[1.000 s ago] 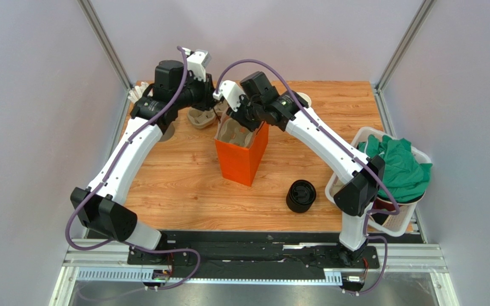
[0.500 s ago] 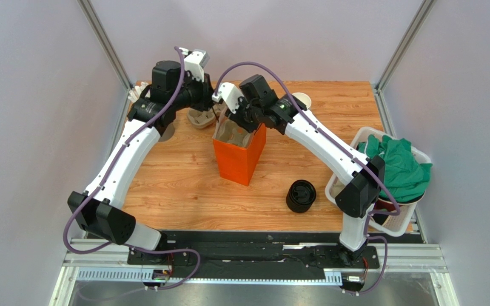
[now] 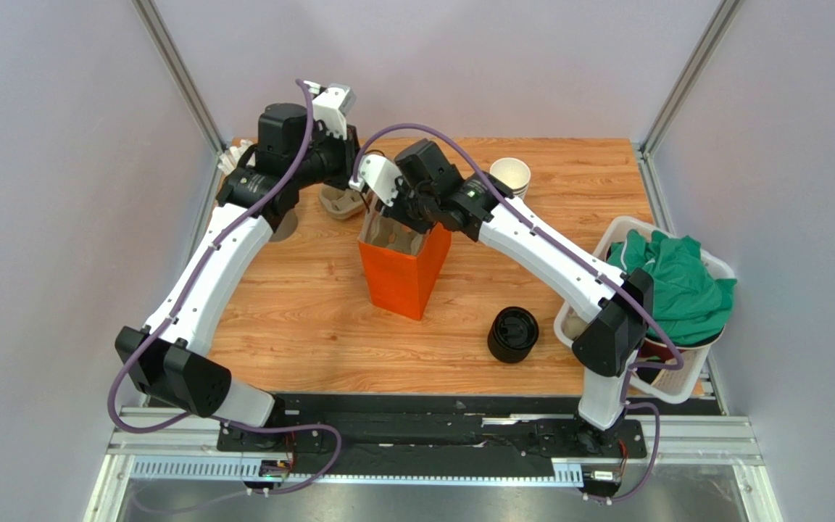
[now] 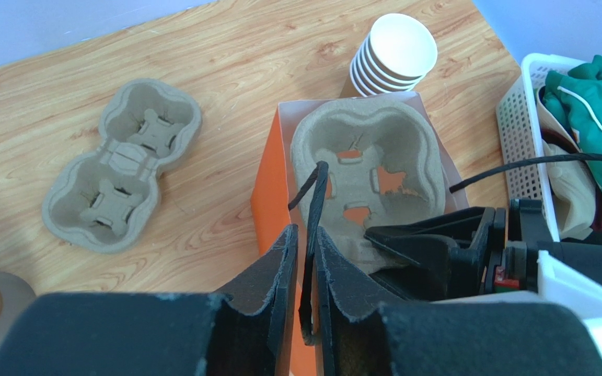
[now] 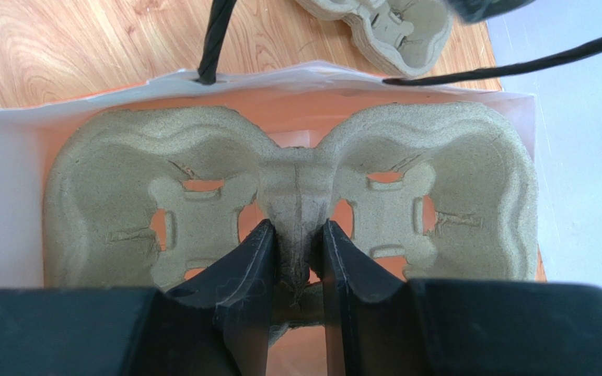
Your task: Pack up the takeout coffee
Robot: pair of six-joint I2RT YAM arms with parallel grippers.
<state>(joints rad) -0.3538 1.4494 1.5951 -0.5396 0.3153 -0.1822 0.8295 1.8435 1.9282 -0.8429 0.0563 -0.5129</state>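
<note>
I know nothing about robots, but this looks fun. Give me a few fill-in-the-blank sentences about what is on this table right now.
The left jaws pinch a black ____ of the orange bag.
The right jaws grip a pulp cup carrier, inside the bag, with ____ cup wells.
The cloth in the white basket is ____.
Missing words: handle; two; green.
</note>
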